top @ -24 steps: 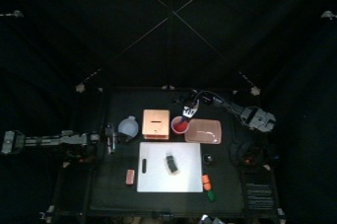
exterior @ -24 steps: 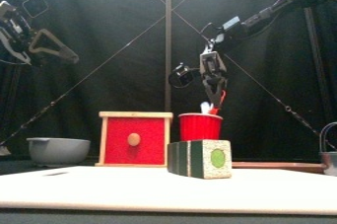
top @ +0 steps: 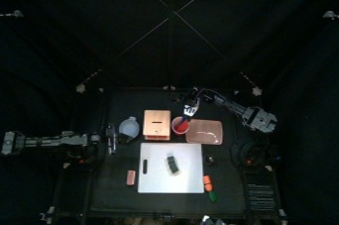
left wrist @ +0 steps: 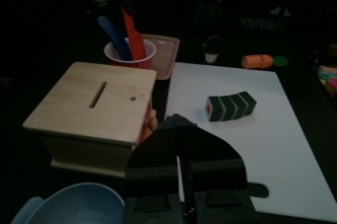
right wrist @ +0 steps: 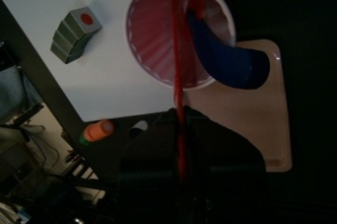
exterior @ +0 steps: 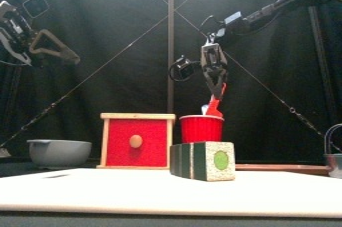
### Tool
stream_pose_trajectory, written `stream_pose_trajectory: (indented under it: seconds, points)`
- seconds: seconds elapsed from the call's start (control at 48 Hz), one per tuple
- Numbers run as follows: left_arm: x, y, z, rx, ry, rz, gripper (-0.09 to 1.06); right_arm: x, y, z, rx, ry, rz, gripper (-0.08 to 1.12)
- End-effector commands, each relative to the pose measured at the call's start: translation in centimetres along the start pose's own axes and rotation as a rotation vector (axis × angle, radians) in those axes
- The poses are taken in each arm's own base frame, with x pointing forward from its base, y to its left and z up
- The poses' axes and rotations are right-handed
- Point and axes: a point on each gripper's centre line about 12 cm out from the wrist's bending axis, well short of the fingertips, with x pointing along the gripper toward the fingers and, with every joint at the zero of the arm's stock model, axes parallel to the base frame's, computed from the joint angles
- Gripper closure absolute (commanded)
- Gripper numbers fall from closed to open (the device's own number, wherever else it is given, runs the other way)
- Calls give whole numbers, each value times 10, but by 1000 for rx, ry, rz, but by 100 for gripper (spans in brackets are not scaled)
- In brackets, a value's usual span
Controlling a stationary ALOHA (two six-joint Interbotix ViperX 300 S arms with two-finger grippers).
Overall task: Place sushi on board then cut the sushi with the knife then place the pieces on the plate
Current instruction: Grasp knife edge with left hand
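Clamping the red knife (exterior: 214, 99) by its handle in the right gripper (exterior: 211, 71), jaws closed tight on it, above the back middle of the tabletop. Hanging the knife nearly upright, its lower end reaching down into the mouth of the cup (exterior: 203, 129). Leaving the blue knife (right wrist: 224, 58) leaning inside the cup.

Noting the cup between the box (exterior: 136, 141) and the tray (top: 208, 132), just beside both. Noting the bowl (exterior: 59, 152) beside the box, on the side toward the tabletop's left edge.

Finding the sushi (exterior: 203, 160) lying whole near the middle of the board (top: 172, 181), well apart from both grippers. Placing the board at the tabletop's front middle, in front of the cup and tray.

Spotting a small pink toy (top: 131, 176) off the board's left edge, and an orange toy (top: 207, 181) carrot with a green top (top: 209, 195) near its front right corner.

Holding the left arm raised at the tabletop's left edge, left gripper (left wrist: 178, 121) pointing toward the box, jaws pressed together with nothing between them.
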Motion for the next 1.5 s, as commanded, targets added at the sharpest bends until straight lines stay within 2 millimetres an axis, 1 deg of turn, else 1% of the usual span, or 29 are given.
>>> stream_pose_trajectory:
  seconds: [0.021, 0.146, 0.333, 0.542, 0.708, 0.938, 0.958, 1.021, 1.104, 1.292, 1.438, 1.5]
  points:
    - [1, 1, 6, -4, -14, 3, 77, -23, 10, 3, -32, -49, -11, 69]
    - [1, 1, 6, -2, -14, 3, 77, -34, 13, 2, -42, -65, -23, 69]
    - [1, 0, 8, -2, -20, 3, 77, -52, 11, -3, -45, -89, -61, 69]
    - [2, 0, 10, -2, -28, 3, 77, -71, 11, -14, -44, -124, -96, 69]
    - [2, 0, 14, -4, -40, 3, 77, -91, 20, -25, -62, -167, -135, 69]
    - [2, 0, 27, -1, -87, 3, 77, -119, 44, -48, -104, -252, -165, 69]
    - [2, 0, 29, 1, -92, 1, 77, -124, 49, -52, -112, -271, -169, 69]
    - [3, 0, 31, 0, -101, 1, 77, -129, 59, -58, -132, -300, -176, 69]
    - [2, -1, 35, 0, -118, -4, 77, -133, 73, -65, -167, -342, -183, 69]
    - [2, -2, 42, -1, -173, -7, 77, -128, 105, -81, -244, -456, -185, 69]
    - [1, -3, 45, -1, -205, -11, 77, -125, 118, -99, -183, -599, -173, 69]
    - [1, -3, 46, 0, -210, -16, 77, -120, 122, -109, -165, -647, -161, 69]
